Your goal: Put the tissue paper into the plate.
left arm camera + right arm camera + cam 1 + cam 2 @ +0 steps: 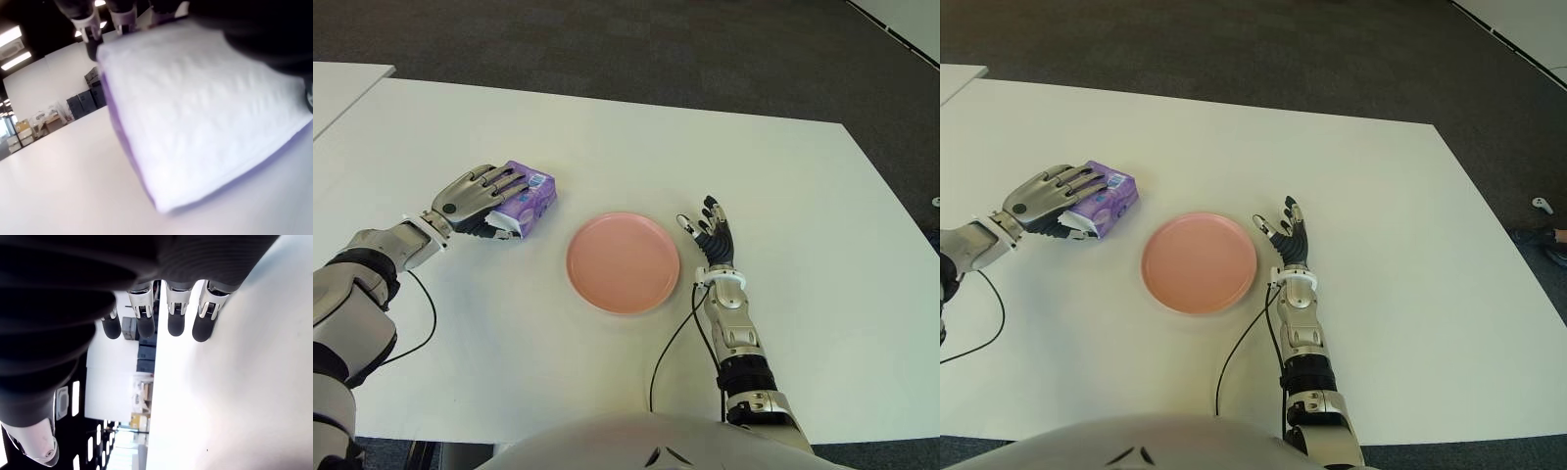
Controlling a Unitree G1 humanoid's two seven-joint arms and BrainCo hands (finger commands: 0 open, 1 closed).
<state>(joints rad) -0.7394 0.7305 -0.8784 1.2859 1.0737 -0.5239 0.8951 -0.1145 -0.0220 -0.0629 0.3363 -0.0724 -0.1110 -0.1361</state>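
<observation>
Purple tissue pack (527, 199) sits on the white table (822, 215), left of the pink plate (624, 261) and apart from it. Left hand (481, 201) is draped over the pack, fingers open across its top, apparently not yet gripping for the lift. Right hand (713, 235) shows just right of the plate, fingers spread, empty, probably kept out of the way. Plate holds nothing yet.

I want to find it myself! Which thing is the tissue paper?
Look at the white table, then left of the pink plate. The tissue paper is the small purple pack under the left hand, the only purple thing there.
</observation>
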